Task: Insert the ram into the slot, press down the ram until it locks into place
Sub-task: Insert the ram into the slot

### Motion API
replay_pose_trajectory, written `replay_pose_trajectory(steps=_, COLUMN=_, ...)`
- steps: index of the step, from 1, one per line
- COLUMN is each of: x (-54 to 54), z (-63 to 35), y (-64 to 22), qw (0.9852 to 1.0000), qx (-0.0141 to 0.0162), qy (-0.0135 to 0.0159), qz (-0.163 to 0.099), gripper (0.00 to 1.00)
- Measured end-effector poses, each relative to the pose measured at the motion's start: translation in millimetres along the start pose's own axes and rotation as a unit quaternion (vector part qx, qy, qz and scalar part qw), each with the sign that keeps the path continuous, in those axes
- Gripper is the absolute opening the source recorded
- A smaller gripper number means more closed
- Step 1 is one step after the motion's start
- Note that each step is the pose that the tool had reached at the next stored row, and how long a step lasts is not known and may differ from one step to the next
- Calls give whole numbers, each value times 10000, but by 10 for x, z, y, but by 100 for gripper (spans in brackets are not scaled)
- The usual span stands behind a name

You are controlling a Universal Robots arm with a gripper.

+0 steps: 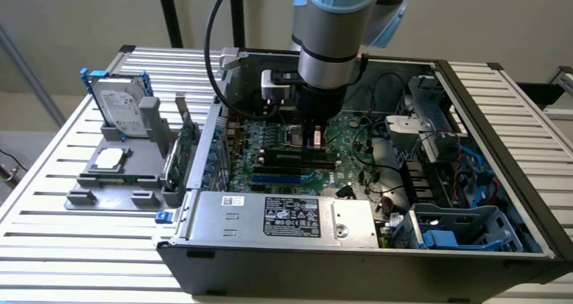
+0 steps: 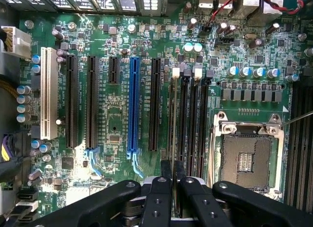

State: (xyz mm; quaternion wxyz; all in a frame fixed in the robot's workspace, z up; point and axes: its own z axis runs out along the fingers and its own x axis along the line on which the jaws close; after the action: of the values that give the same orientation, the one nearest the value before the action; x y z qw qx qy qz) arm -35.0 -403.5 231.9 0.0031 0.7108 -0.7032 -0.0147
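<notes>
In the wrist view my gripper [image 2: 173, 169] is shut on the ram [image 2: 174, 119], which shows edge-on as a thin line running away from the fingertips [image 2: 166, 170]. The ram stands upright along the outermost black memory slot, next to the identical parallel slots [image 2: 194, 114] with white end clips [image 2: 197, 72]. Whether its lower edge is seated I cannot tell. In the exterior view the gripper [image 1: 313, 143] reaches straight down into the open computer case onto the green motherboard [image 1: 268, 133], just above the dark slots [image 1: 291, 160].
A bright-blue slot [image 2: 133, 104], longer black slots [image 2: 91, 100] and a white slot [image 2: 48, 92] lie beside the memory slots; the processor socket [image 2: 247, 158] is on the other side. Outside the case stand a grey fixture [image 1: 107, 180] with a hard drive [image 1: 121, 106] and a green card [image 1: 185, 146].
</notes>
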Motion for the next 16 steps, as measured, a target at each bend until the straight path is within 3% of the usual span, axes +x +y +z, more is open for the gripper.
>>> replay_pose_trajectory(steps=16, x=-14, z=29, y=13, qw=10000, qx=30, qy=0, qz=3, gripper=13)
